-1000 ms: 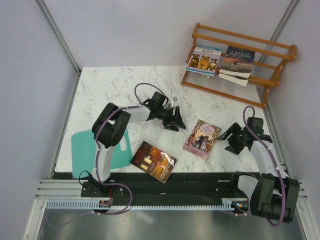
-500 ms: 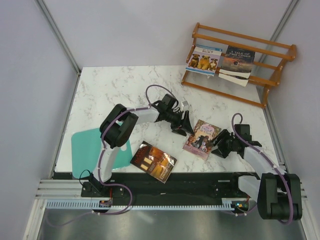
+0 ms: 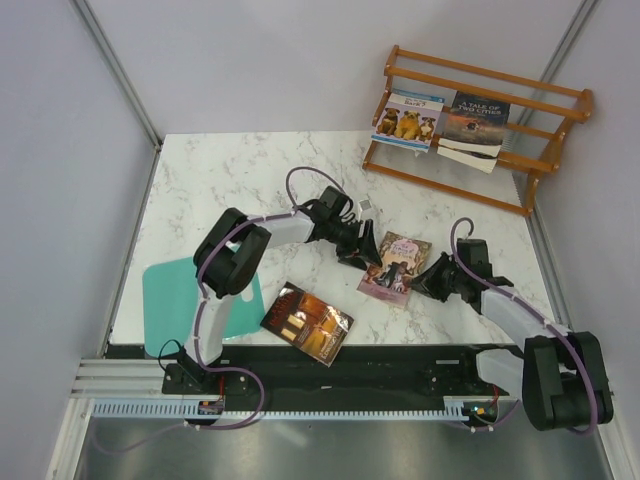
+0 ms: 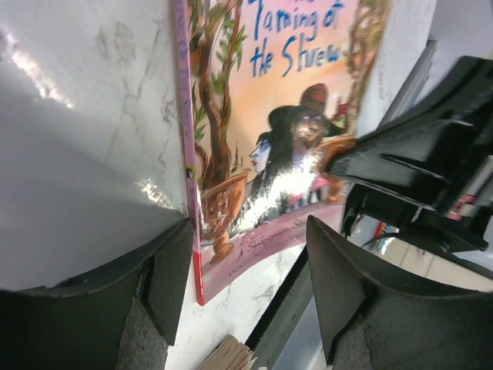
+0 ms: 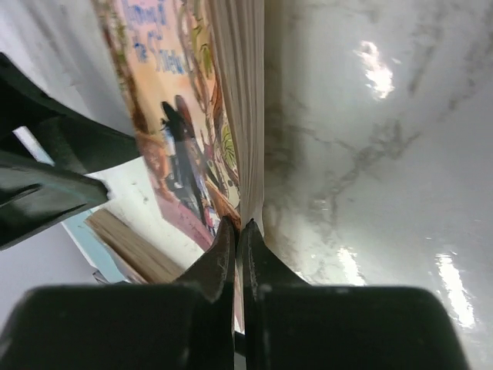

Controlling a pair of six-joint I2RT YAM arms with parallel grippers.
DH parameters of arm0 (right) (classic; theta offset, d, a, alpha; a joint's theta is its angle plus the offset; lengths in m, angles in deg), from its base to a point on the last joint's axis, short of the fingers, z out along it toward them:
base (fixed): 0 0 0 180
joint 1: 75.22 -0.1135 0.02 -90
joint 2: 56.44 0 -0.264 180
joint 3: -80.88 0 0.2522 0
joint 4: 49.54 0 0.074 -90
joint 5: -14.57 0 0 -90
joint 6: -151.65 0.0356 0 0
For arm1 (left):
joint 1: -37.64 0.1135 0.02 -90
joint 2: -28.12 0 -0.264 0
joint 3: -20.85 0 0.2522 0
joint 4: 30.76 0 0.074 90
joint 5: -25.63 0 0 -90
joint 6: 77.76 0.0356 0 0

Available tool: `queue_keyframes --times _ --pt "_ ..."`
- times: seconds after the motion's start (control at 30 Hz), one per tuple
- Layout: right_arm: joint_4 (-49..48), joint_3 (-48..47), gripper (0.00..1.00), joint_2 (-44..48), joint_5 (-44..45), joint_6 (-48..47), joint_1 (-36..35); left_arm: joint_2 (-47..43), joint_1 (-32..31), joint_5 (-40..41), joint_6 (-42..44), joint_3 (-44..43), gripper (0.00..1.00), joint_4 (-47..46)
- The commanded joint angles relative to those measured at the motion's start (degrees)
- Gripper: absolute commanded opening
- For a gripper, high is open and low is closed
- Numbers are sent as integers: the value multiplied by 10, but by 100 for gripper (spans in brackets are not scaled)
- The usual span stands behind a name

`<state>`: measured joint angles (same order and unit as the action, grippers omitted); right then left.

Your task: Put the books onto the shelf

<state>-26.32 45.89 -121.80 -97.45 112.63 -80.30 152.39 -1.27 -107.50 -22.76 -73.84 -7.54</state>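
White marble desk [image 3: 250,170], grey walls. The pink-purple book [image 3: 397,265] lies right of the desk's middle. Our right tool [image 3: 422,281] is pressed together at its page edge. Our left tool [image 3: 360,253], spread apart, straddles its spine corner. We should brace left, lift slowly.

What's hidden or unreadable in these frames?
- Right wrist: whether the shut right gripper pinches the pink book; the closed jaws hide the contact.
- Left wrist: top of the title, cut off by the frame edge.
- Top view: title of the red-brown book, too small.
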Motion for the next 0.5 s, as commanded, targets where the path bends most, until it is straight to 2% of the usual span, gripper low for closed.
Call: queue_keyframes --times 0.0,0.2,0.3,0.33,0.47 --pt "-22 -52 0 47 1 -20 -9 -49 14 68 54 30 69 53" --pt "-22 -92 0 69 -29 -26 -8 -70 51 39 61 65 69 28" --pt "-23 -105 0 61 -48 -26 -8 -82 60 -32 7 102 69 -71" --pt "-24 -106 0 60 -51 -26 -7 -86 62 -43 -11 123 69 -141" --pt "-31 -103 0 49 -73 -26 -7 -95 64 -80 -88 154 69 -277"
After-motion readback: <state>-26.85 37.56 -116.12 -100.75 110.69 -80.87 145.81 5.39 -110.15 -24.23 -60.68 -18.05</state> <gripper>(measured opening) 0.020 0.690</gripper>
